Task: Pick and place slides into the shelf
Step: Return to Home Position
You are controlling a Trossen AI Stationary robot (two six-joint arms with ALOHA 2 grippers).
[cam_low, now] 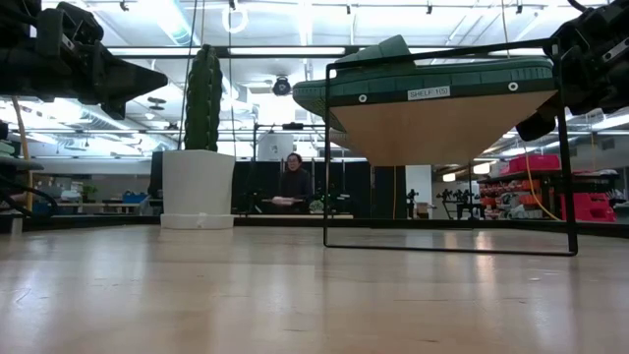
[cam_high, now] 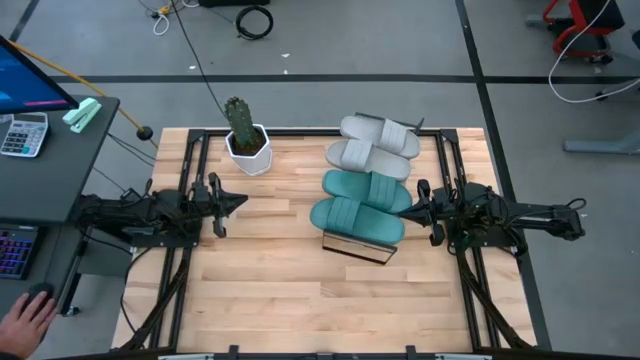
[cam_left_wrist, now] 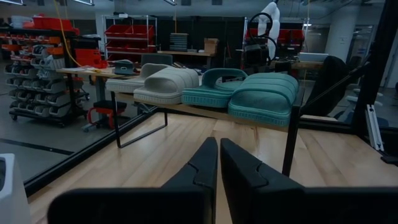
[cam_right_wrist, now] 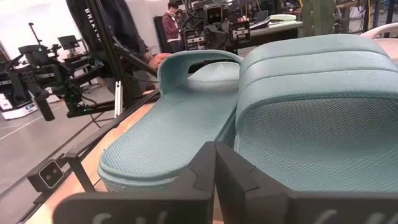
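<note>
Four slides lie side by side on the shelf's plank top [cam_high: 352,246]: two light grey ones [cam_high: 378,146] toward the far edge, two teal ones [cam_high: 364,203] toward the near edge, soles down. The left wrist view shows the row, grey [cam_left_wrist: 166,84] and teal [cam_left_wrist: 264,97], on the dark-framed shelf [cam_left_wrist: 205,113]. The low view shows the shelf [cam_low: 447,123] from below with a teal slide [cam_low: 393,69] on it. My left gripper [cam_high: 240,201] is shut, hovering left of the shelf. My right gripper [cam_high: 407,211] is shut, close beside the teal slides [cam_right_wrist: 298,118].
A white pot with a green cactus [cam_high: 245,140] stands near the far left of the table [cam_high: 270,290]; the low view shows it too [cam_low: 200,162]. A desk with a calculator [cam_high: 22,133] sits off the left edge. A person's hand [cam_high: 25,320] rests at bottom left.
</note>
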